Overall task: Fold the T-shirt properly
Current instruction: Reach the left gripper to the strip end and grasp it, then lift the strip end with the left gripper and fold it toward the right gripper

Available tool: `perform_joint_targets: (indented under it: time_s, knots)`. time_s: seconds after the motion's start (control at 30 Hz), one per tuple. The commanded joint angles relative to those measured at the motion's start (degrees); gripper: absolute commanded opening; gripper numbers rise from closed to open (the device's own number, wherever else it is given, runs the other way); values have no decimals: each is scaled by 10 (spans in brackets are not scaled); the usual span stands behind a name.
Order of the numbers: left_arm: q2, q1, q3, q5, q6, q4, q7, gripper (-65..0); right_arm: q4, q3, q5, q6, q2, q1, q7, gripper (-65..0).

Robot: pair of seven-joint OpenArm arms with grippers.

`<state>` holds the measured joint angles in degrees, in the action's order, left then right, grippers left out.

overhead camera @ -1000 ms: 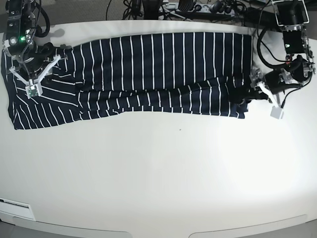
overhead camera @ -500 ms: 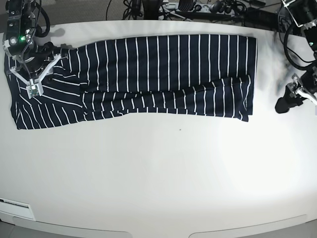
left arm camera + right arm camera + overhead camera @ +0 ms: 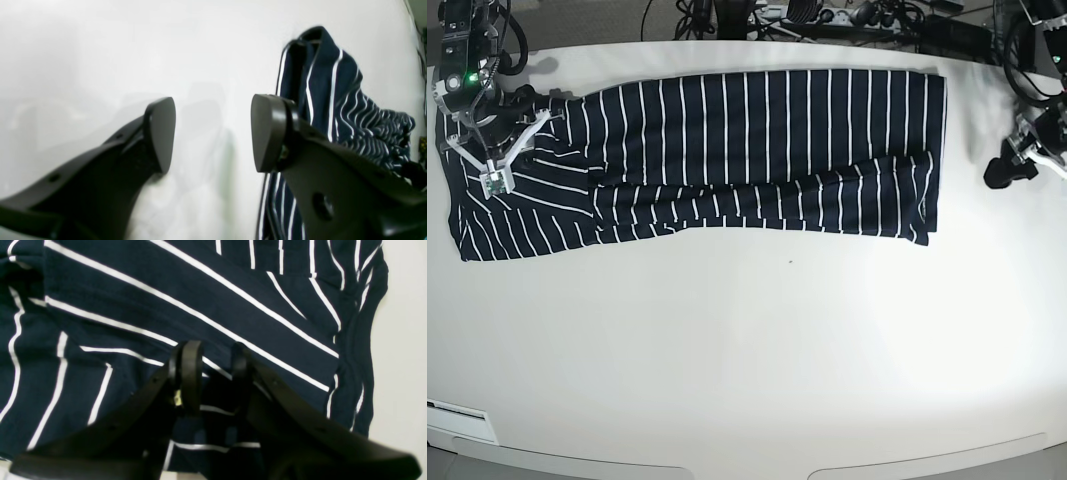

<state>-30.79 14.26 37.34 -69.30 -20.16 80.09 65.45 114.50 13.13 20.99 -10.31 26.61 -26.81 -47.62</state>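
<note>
Left pincer (image 3: 213, 133): jaws about half open, empty, above bare white desk (image 3: 757, 350) just beside shirt's edge | Right pincer (image 3: 217, 373): jaws narrowly apart over cloth, grip cannot be told | T-shirt (image 3: 727, 150): striped navy, folded lengthwise into a long band along desk's far side.

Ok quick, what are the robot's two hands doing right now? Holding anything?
Left gripper: open and empty, above the bare table beside the T-shirt.
Right gripper: above the T-shirt, jaws narrow; cannot tell if it grips cloth.

Soft matt cloth T-shirt (image 3: 727, 150); smooth white table (image 3: 757, 350)
</note>
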Motion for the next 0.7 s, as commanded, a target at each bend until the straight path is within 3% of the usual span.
perform_joint_targets:
  time_s: [0.0, 0.13, 0.67]
  knots:
    - [-8, 2, -12, -5, -8, 5, 22, -279, 12, 4, 0, 2, 9, 2, 11, -465]
    - [-8, 3, -60, -38, -26, 5, 34, -280, 12, 4, -1, 2, 9, 2, 6, -465]
    - [13, 1, -156, -53, -28, 5, 37, -279, 12, 4, -1, 2, 9, 1, 0, -465]
